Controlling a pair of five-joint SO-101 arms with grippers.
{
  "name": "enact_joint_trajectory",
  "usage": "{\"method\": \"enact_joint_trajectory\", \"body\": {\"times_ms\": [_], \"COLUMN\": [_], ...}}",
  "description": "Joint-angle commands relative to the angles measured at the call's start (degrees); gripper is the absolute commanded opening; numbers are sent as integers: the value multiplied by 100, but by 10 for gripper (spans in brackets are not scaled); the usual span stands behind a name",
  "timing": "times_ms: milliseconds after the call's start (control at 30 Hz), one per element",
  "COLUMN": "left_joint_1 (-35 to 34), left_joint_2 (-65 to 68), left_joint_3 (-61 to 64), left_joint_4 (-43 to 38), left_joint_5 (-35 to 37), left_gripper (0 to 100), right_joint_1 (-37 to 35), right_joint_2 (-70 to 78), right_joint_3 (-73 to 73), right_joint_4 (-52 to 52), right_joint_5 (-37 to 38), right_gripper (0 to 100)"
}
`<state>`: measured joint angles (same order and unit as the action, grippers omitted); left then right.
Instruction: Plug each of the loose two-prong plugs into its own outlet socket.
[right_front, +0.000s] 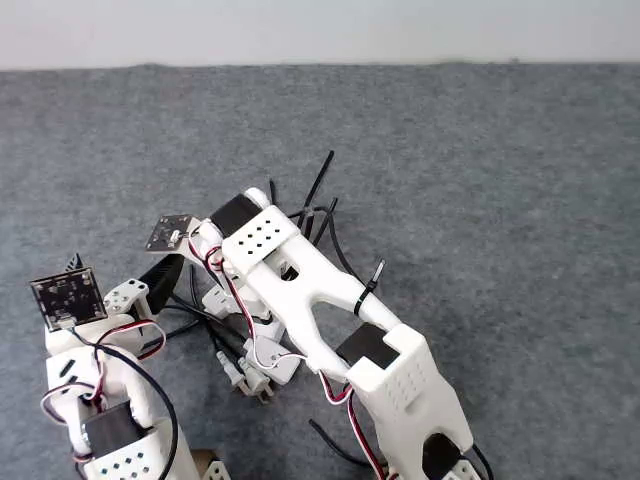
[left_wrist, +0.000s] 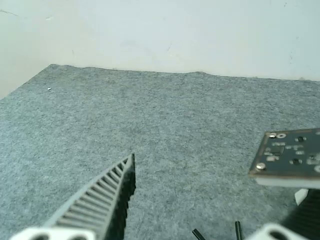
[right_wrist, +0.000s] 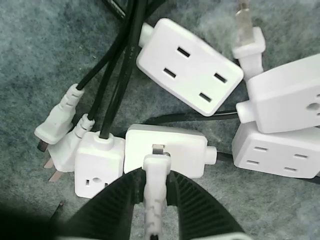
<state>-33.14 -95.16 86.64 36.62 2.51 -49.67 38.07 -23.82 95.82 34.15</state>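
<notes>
My right gripper (right_wrist: 154, 187) is clamped on a white two-prong plug (right_wrist: 157, 165). The plug's prong tip sits over a face of a white plastic outlet block (right_wrist: 185, 150) that shows no slots, in the tangle toward 7 o'clock on the grey carpet (right_front: 480, 180). I judge that pushing now could skid the block or bend the prongs. The left gripper (left_wrist: 215, 200), at the pile's 9 o'clock, hangs with its jaws apart.

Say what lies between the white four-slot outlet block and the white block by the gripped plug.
Right wrist view: a black cord crosses between the white four-slot block and the lower white block.
</notes>
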Motion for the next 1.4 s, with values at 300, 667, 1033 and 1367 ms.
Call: {"method": "enact_joint_trajectory", "body": {"times_ms": [300,667,1033,1367], "left_joint_1": [-853,-853,-844,-844], "left_joint_2": [-97,-97,-97,-97], "left_joint_3": [-681,-681,-681,-673], "left_joint_4": [-747,-747,-747,-738], "left_joint_5": [308,308,308,308], "left_gripper": [445,445,445,445], "right_joint_1": [-743,-453,66,163], "right_joint_2": [1174,1121,479,-31], "right_joint_3": [941,1134,2637,4062], "right_joint_4": [593,716,690,488], "right_joint_5": [88,114,404,396], "right_gripper": [9,9,9,9]}}
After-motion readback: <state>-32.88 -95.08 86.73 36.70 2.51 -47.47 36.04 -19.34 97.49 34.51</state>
